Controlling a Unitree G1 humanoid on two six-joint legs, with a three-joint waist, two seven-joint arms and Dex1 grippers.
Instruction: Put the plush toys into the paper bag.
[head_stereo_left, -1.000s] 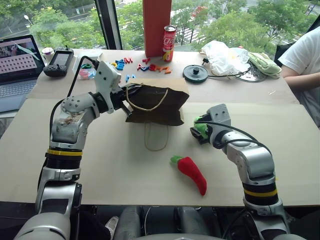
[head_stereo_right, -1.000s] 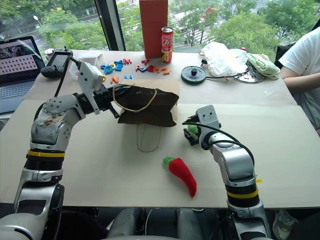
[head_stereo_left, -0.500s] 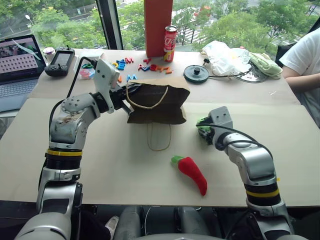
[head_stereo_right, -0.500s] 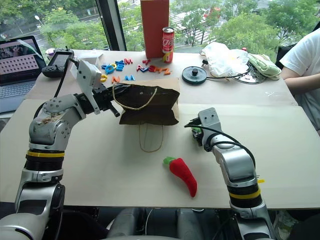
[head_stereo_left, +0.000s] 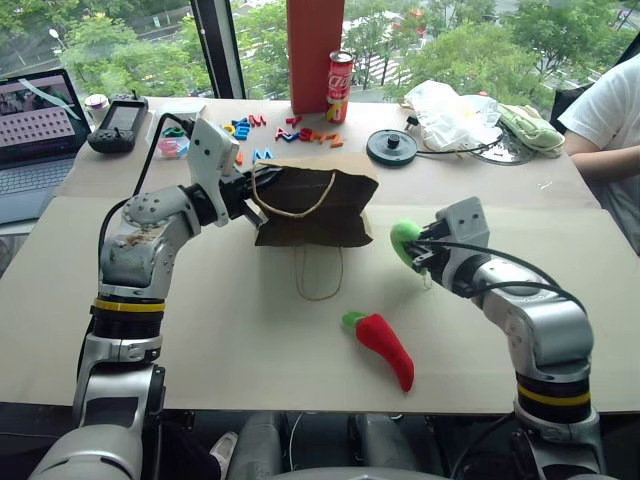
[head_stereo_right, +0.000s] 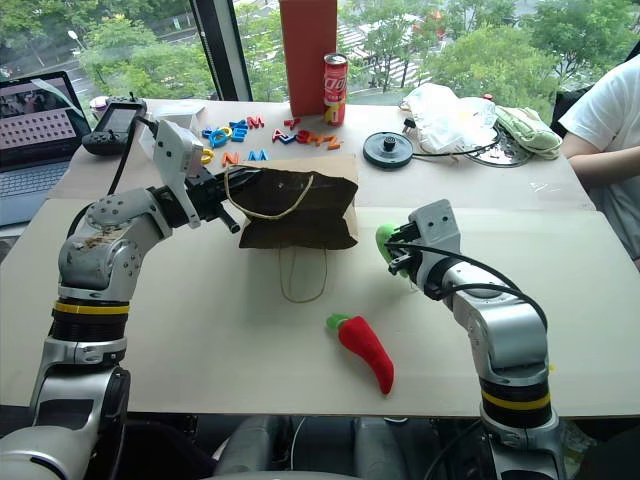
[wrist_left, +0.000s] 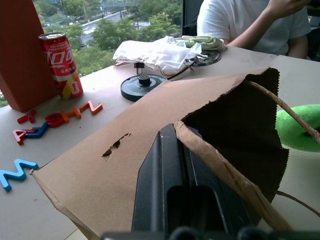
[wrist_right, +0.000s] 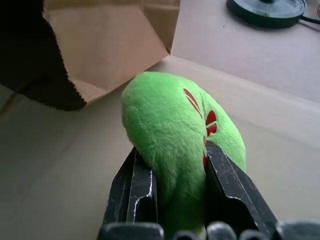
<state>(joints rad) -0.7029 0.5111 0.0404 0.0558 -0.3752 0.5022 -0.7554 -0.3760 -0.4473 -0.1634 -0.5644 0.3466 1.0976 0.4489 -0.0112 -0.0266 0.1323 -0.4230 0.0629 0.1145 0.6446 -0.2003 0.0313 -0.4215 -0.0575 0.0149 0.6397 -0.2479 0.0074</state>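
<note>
A tan table (head_stereo_left: 220, 330) stood by a window (head_stereo_left: 130, 30) onto trees. A seated person (head_stereo_left: 605, 110) was cut off at the right edge. The left gripper (wrist_left: 192, 165) was clamped shut on the rim of the paper bag (head_stereo_left: 315, 210), which lay open-mouthed. Just right of it, the right gripper (wrist_right: 179, 167) pinched the green plush toy (wrist_right: 175, 130) above the tabletop. The red chili plush (head_stereo_left: 385, 345) lay nearer, untouched.
</note>
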